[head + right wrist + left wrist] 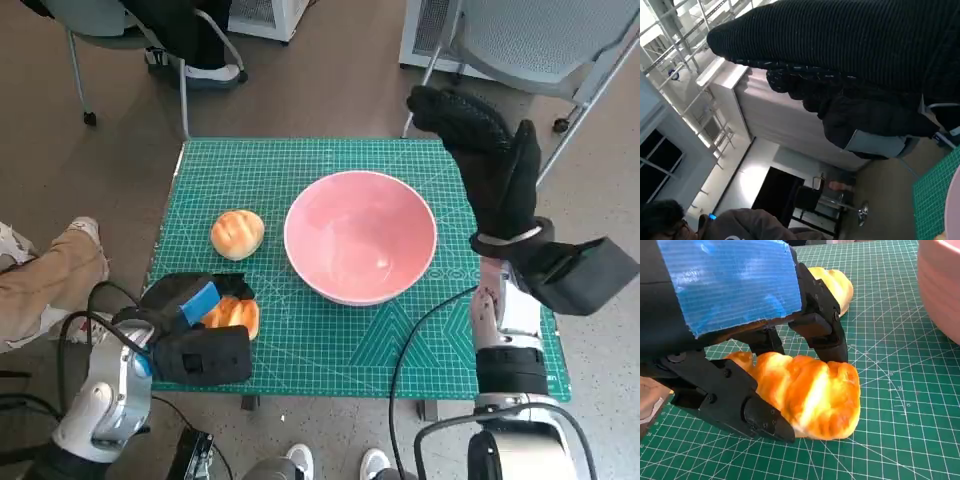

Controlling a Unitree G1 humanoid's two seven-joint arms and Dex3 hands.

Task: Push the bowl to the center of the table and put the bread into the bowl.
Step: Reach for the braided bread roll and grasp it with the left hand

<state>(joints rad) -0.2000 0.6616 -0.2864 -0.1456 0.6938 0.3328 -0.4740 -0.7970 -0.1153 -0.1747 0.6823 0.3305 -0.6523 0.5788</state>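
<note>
Left hand, fingers closed round one bread roll at the counter's near-left corner; a second round roll lies beyond. One pink bowl sits mid-counter. Right hand hovers, fingers spread, holding nothing. No readable writing.

The left hand is showing black jointed fingers with small screws, and blue tape is covering its back. The right hand is wearing a black knitted glove. Both forearms are looking pale grey, with black cables running alongside.
</note>
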